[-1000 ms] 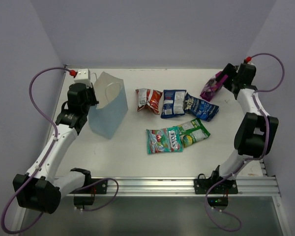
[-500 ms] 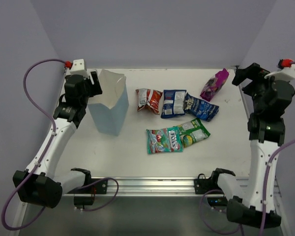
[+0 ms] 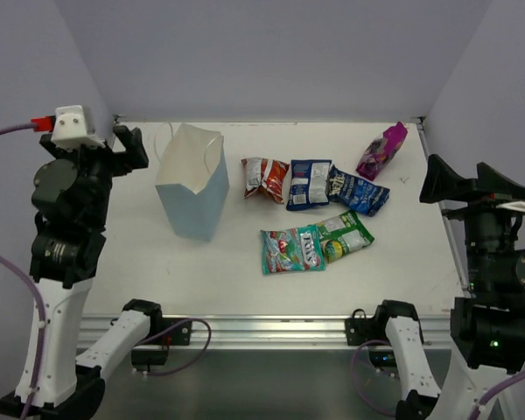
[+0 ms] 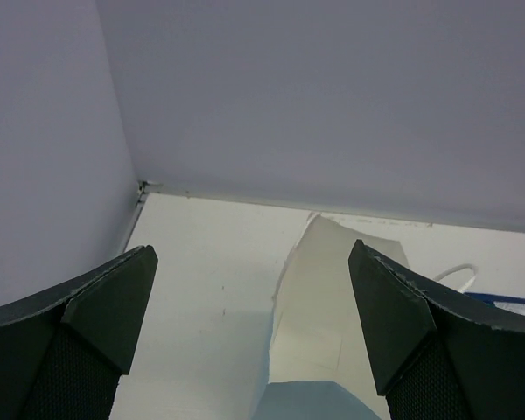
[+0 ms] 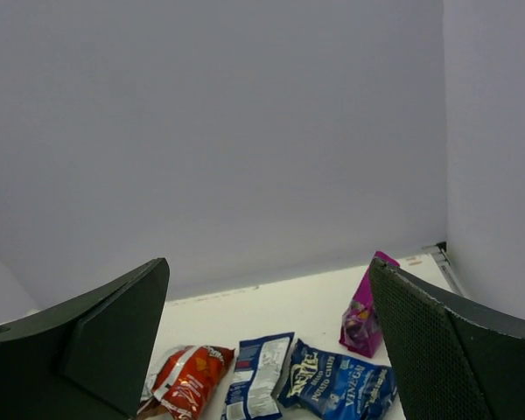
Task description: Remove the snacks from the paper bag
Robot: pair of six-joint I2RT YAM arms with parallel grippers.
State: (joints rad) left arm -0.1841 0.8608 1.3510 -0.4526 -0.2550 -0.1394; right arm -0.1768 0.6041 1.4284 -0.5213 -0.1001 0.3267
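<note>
Light blue paper gift bag [image 3: 195, 188] is standing upright, upper left of centre in the top view. Its white-lined mouth is facing up and its long axis is running vertical. Nothing is showing inside it from above or from the left wrist view, but its floor is hidden, so I can't confirm it's empty.

All six snacks are lying on the white worktop [image 3: 245, 289] right of the bag, none touching it. The red-white crinkly packet [image 3: 264, 178] is sitting nearest. The dark blue packet [image 3: 309, 182] and second dark blue packet [image 3: 357, 192] are lying side by side with it in a row across the centre. The teal candy packet [image 3: 291, 249] and green packet [image 3: 346, 234] are touching each other just below that row. The magenta packet [image 3: 381, 150] is sitting on its own at upper right.

Left tool [image 3: 129, 147] is hanging high at the left edge, jaws wide apart, gripping nothing. The bag is lying just right of and below it. In the left wrist view the bag's rim is showing low centre, between the fingers.

Right tool [image 3: 468, 182] is hanging at the right edge, jaws also apart and empty. It's well apart from the bag, with the whole packet spread between.

Judgement: the left arm is the nearer one for anything involving the bag. Any check or reach would be going in from above, down the bag's vertical axis. The task is looking done bar that check.
</note>
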